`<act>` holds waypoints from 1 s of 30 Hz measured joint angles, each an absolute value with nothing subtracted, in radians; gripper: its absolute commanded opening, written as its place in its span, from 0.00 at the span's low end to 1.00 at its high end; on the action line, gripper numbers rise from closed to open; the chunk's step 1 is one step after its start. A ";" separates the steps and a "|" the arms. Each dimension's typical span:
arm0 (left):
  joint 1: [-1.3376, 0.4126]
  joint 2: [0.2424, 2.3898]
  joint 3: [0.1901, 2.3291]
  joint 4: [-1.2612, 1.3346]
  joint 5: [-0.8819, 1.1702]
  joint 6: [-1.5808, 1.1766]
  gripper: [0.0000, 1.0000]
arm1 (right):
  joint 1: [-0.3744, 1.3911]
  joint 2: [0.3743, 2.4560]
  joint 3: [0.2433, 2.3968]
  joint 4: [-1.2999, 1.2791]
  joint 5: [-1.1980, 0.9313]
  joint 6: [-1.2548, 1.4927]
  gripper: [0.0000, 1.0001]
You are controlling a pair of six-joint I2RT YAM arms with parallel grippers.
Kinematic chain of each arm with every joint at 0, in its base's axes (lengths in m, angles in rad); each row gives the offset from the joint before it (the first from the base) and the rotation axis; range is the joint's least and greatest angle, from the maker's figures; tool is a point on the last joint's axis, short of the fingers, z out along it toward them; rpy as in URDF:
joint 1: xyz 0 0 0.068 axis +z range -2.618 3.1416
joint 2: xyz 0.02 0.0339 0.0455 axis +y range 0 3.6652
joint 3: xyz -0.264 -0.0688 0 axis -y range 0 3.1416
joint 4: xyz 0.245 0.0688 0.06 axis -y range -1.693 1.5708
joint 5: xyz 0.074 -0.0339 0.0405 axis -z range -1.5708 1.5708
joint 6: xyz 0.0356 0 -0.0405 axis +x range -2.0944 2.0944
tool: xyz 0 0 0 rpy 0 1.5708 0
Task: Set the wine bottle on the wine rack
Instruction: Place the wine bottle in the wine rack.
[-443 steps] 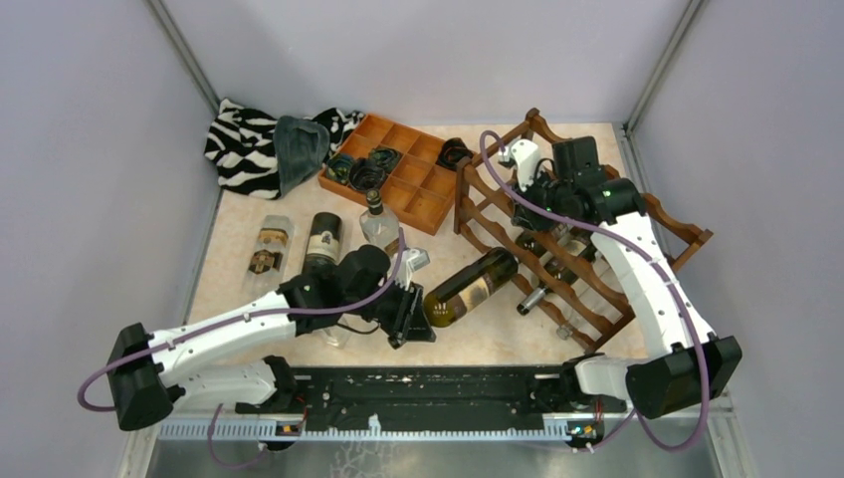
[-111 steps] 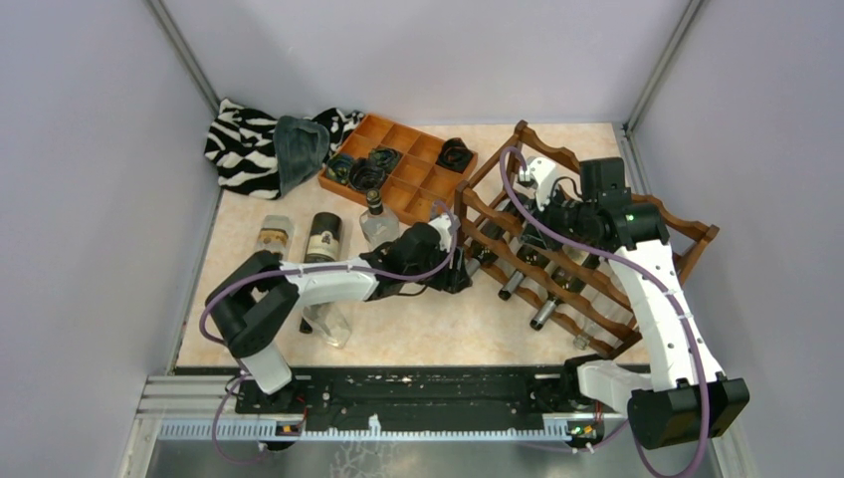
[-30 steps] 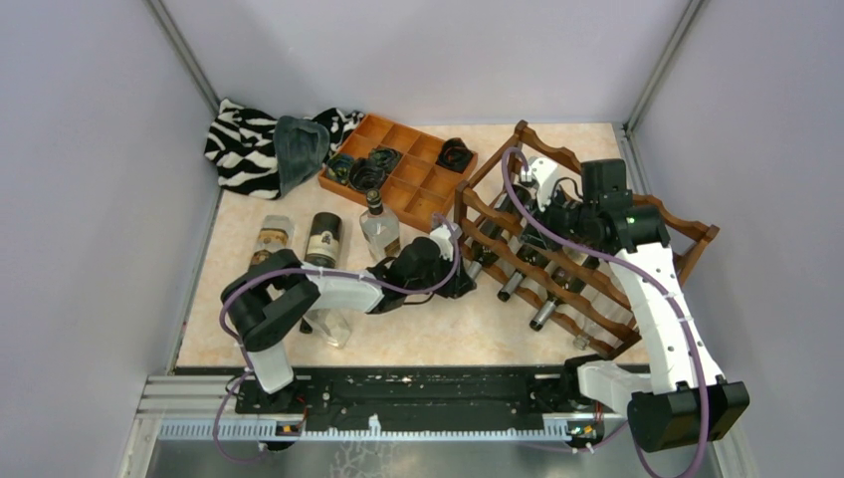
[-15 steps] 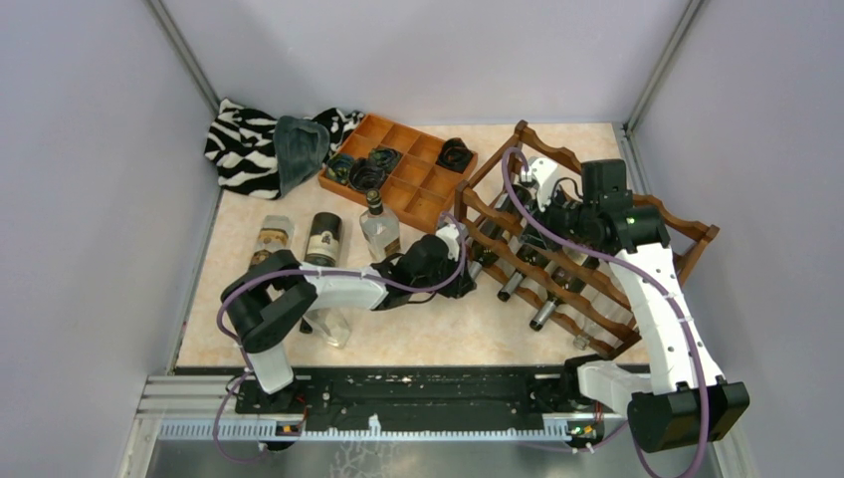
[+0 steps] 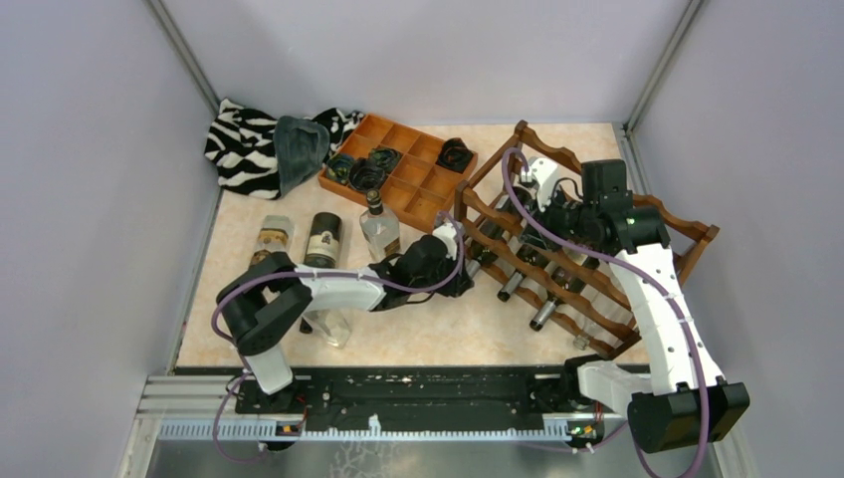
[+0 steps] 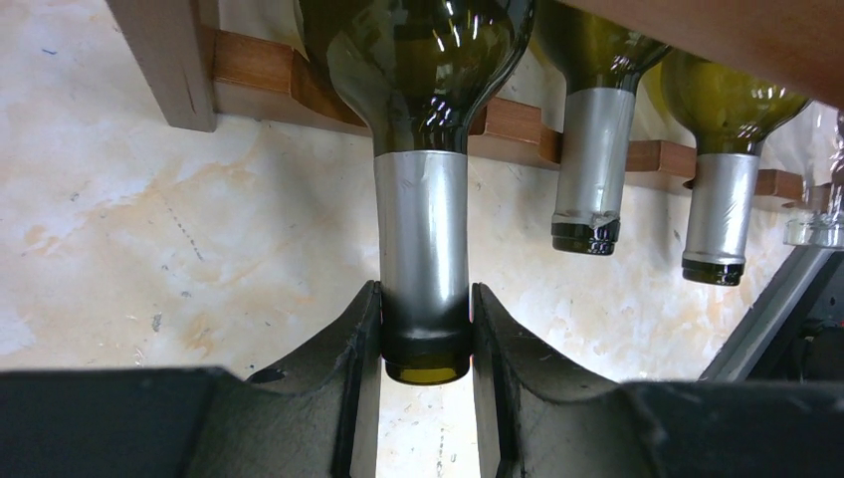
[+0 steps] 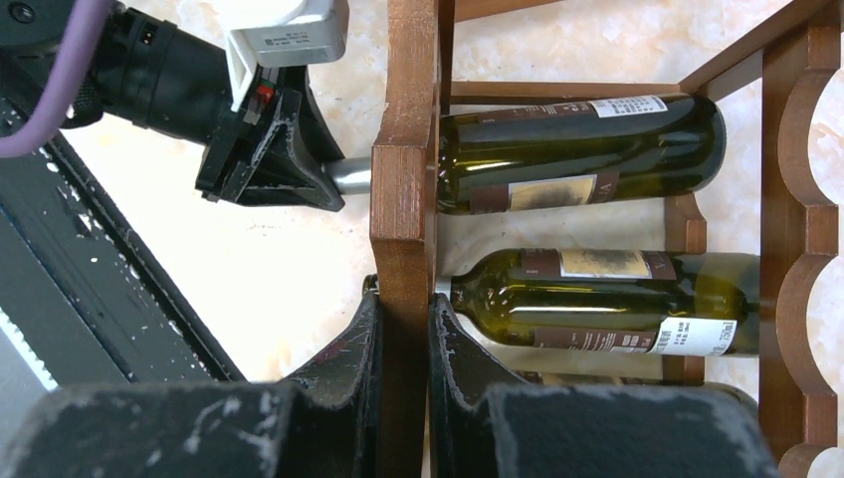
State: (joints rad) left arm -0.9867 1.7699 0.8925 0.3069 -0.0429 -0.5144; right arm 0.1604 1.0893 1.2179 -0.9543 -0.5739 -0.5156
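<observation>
Left jaws are pinched onto the foil neck of the wine bottle [image 6: 423, 60] near its mouth, so my left gripper [image 6: 425, 339] has it firmly. I see the bottle lying flat in the wine rack [image 7: 403, 199], its long axis level, neck poking out past the front rail toward the left arm and its base deep inside. My right gripper [image 7: 403, 329] is clamped around the rack's upper front rail. A second bottle [image 6: 589, 129] and a third bottle [image 6: 722, 189] lie alongside, necks pointing the same way. Loose bottles [image 5: 321, 239] and an orange tray [image 5: 423, 184] sit well apart.
</observation>
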 measured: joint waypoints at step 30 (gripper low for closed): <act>-0.991 1.773 0.904 0.286 -0.062 -0.614 0.00 | 0.160 1.089 1.217 -0.953 -0.574 -0.516 0.00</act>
State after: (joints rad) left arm -0.9913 1.7729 0.9043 0.2863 -0.0620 -0.6144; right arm 0.1604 1.0885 1.2171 -0.9527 -0.5739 -0.5159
